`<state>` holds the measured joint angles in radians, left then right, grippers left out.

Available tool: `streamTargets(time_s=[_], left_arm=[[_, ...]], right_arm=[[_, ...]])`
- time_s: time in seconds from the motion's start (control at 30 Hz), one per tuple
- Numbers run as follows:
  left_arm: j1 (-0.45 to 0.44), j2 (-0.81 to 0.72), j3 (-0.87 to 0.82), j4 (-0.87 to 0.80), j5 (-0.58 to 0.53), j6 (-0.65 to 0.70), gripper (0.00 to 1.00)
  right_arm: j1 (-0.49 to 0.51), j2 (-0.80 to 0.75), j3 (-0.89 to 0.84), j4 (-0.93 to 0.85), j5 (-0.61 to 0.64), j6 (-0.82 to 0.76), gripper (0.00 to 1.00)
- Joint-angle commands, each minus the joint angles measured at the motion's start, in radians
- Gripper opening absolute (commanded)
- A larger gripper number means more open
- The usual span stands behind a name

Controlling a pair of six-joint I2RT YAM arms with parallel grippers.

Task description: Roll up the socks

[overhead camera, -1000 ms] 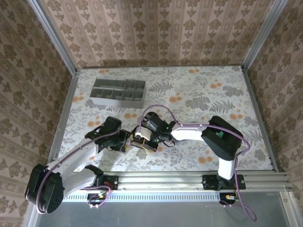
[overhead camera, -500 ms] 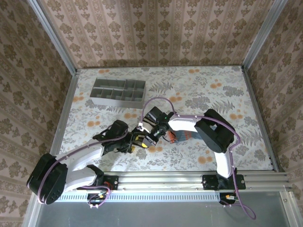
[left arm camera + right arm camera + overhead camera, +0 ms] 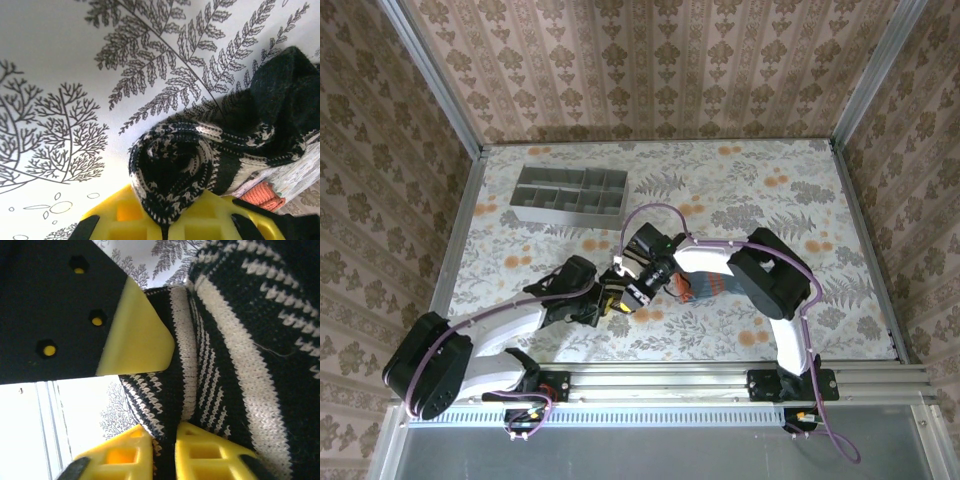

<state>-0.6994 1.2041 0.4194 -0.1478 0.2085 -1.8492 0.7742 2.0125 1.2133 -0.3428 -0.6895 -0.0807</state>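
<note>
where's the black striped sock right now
The black sock is curled up at the front centre of the table, pinched in the left gripper, with the teal sock's orange cuff just beside it in the left wrist view.

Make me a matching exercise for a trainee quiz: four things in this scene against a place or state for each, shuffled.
Things:
1 grey tray
2 black-and-cream sock
3 left hand
4 teal-grey sock

Places or states:
A shut on fabric
B far left of the table
C partly under the right arm
D curled, pinched between yellow fingers

Pairs: 1-B; 2-D; 3-A; 4-C
</note>
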Motion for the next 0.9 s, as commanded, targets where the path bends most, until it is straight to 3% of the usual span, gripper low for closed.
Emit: streamTargets(time_s=[0.0, 0.1, 0.2, 0.3, 0.43, 0.63, 0.77, 0.87], left_arm=[[-0.014, 0.018, -0.06, -0.245, -0.015, -0.038, 0.0], [0.008, -0.02, -0.074, -0.275, -0.027, -0.041, 0.0], [0.047, -0.008, -0.066, -0.303, 0.001, -0.007, 0.0], [0.075, 0.009, -0.058, -0.305, 0.012, 0.024, 0.0], [0.099, 0.028, -0.044, -0.316, 0.02, 0.054, 0.0], [0.113, 0.064, -0.027, -0.315, 0.038, 0.088, 0.0], [0.117, 0.082, -0.018, -0.312, 0.042, 0.097, 0.0], [0.118, 0.086, -0.013, -0.311, 0.045, 0.1, 0.0]], right_arm=[[0.02, -0.042, -0.093, -0.051, 0.179, -0.047, 0.32], [0.07, -0.241, -0.247, 0.171, 0.315, -0.12, 0.4], [0.185, -0.437, -0.43, 0.403, 0.576, -0.306, 0.67], [0.275, -0.465, -0.441, 0.378, 0.74, -0.428, 0.73], [0.368, -0.443, -0.466, 0.47, 0.904, -0.556, 0.72], [0.417, -0.326, -0.379, 0.504, 0.986, -0.657, 0.64], [0.427, -0.26, -0.325, 0.492, 0.98, -0.669, 0.53], [0.427, -0.201, -0.308, 0.495, 1.009, -0.654, 0.36]])
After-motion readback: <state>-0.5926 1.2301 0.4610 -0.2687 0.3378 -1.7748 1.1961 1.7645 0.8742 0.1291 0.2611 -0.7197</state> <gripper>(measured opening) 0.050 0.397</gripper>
